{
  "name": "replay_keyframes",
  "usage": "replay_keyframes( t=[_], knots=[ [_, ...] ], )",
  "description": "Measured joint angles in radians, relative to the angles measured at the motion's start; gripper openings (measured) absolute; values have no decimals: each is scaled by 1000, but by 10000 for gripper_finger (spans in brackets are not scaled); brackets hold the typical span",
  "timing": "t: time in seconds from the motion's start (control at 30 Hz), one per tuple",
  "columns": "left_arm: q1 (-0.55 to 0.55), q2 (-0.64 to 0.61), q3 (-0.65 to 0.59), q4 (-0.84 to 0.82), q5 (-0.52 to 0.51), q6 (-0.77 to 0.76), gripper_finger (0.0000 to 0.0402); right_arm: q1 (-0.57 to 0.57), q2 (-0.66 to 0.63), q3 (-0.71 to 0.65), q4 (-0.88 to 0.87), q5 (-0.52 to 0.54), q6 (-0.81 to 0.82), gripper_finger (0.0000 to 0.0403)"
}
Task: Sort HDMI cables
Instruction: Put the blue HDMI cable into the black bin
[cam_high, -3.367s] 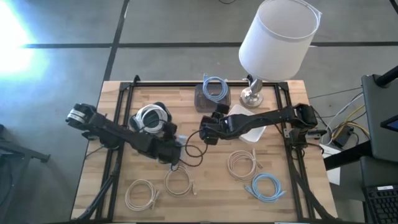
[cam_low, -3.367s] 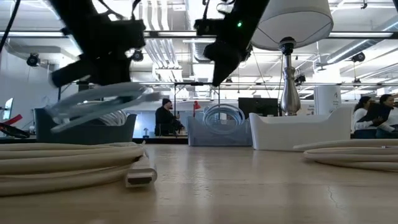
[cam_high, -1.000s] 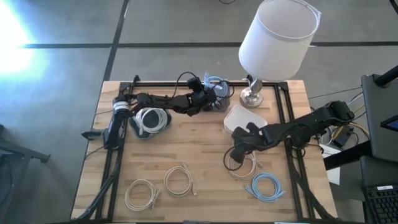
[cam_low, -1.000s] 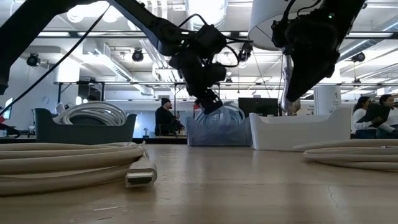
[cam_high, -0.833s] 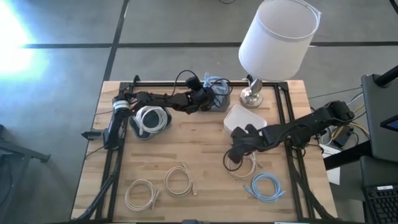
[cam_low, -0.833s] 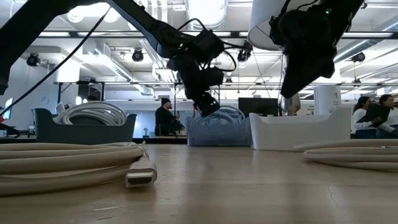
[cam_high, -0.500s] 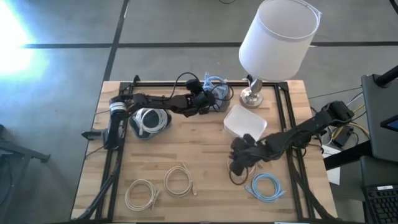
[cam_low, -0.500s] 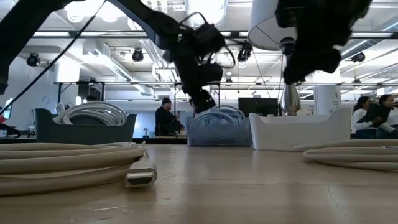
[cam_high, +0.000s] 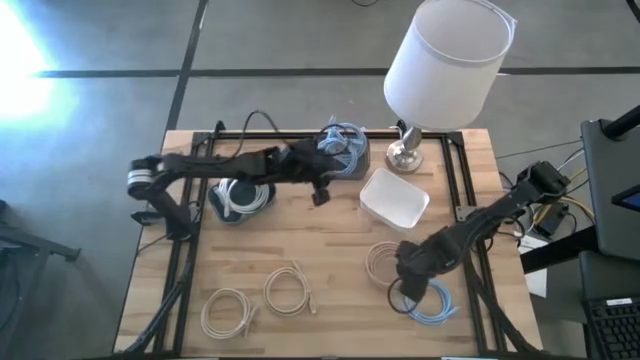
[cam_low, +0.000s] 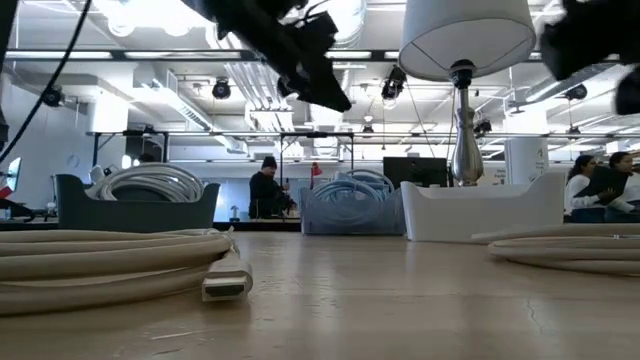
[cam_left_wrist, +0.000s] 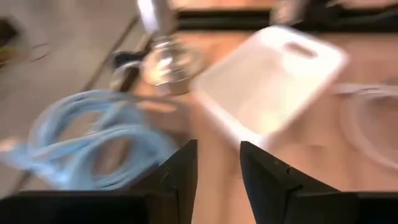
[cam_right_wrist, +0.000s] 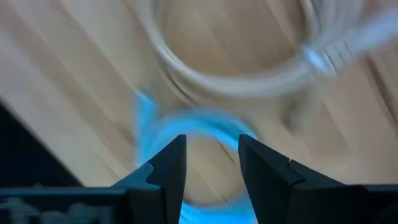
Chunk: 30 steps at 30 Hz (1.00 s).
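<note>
Two end effectors open, right end effector (cam_right_wrist: 211, 168) over blue cable (cam_right_wrist: 186, 124)

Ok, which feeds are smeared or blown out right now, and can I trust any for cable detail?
Right wrist view: heavy motion blur, the blue coil and beige coil streak. Left wrist view: soft too, white bin and blue cable smeared. High view: sharp, with glare at the upper left floor. Low view: near beige cable crisp, arms overhead dark and blurred against bright ceiling lights.
</note>
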Motion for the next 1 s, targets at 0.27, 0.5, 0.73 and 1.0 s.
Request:
replay_keyframes(
  t=[0.27,0.5,0.73,1.0],
  knots=[
    [-27,-125,-279,284,124,-18,113,37,-1,-66,-82,-43,83,151],
    [-27,-168,-387,329,103,-100,113,68,0,-189,44,-137,67,148],
    [-28,-168,-412,333,106,-117,113,90,-1,-256,96,-145,86,150],
    [-28,-168,-424,332,103,-136,113,92,1,-293,187,-146,110,149]
  ],
)
